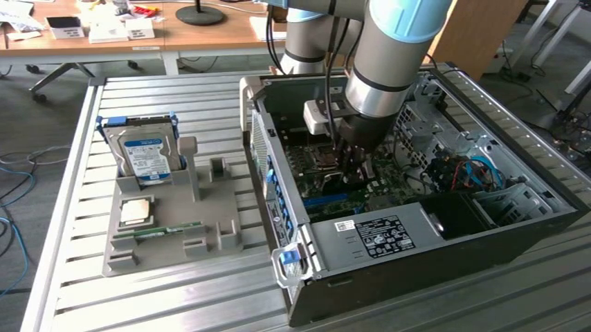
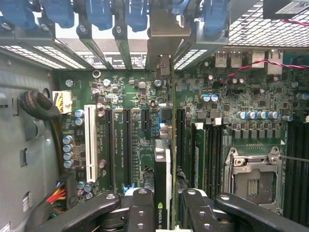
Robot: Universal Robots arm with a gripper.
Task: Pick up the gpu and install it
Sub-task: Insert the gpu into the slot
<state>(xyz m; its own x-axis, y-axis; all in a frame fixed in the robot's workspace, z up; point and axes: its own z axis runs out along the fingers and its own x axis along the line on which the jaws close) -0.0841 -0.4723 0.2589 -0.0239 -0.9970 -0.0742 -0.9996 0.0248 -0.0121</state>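
End effector (image 2: 166, 205) clamped on gpu (image 2: 163, 159), edge-on above motherboard (image 2: 130, 96) inside open case (image 1: 480, 235); best kept vertical, bracket aligned with rear slot, pressed evenly.

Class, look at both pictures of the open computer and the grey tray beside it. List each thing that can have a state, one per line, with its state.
Computer case: side open, motherboard exposed.
Claw: shut on the gpu, lowered inside the case.
Gpu: held edge-on above the motherboard slots, metal end bracket toward the rear openings.
Processor socket: latch lever raised.
Hard drive: standing upright in the tray.
RAM stick: standing on its long edge in the tray.
Tray: several holders vacant.
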